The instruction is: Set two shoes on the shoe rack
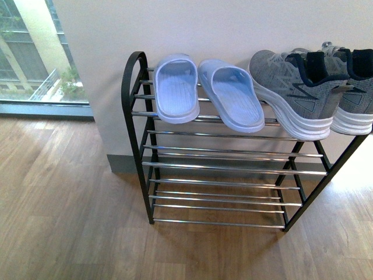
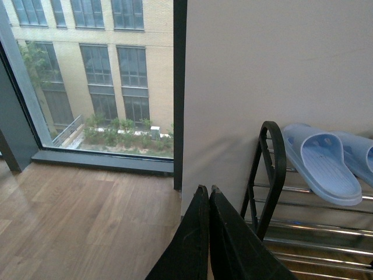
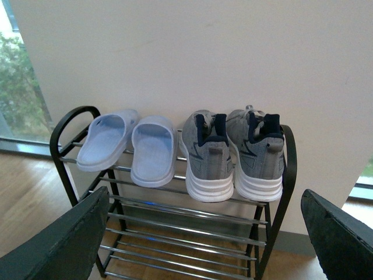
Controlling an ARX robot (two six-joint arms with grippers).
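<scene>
Since the right fingers [image 3: 204, 239] stand spread wide and empty, with both sneakers straight ahead of them between the two pads, the placing looks done and the step in hand is, by my judgement, a clean retreat: draw that arm straight back and keep the pads clear of the heels and the rack's near arch. Beyond those fingers the two shoes [image 3: 233, 154] sit side by side on the top tier of the shoe rack [image 3: 274, 192], heels toward the arm, white soles resting on the chrome bars, touching or nearly so. Further off to one side lie two pale blue slippers [image 3: 131, 146] on the same tier. The left fingers [image 2: 208, 201] are pressed together with nothing between them, and the rack's arched end [image 2: 273, 169] rises just beside and beyond them, the wall [image 2: 262, 64] behind. In the front view the outer sneaker is cut off by the frame's edge, neither arm shows, and whether the toes overhang the far bar cannot be told.
</scene>
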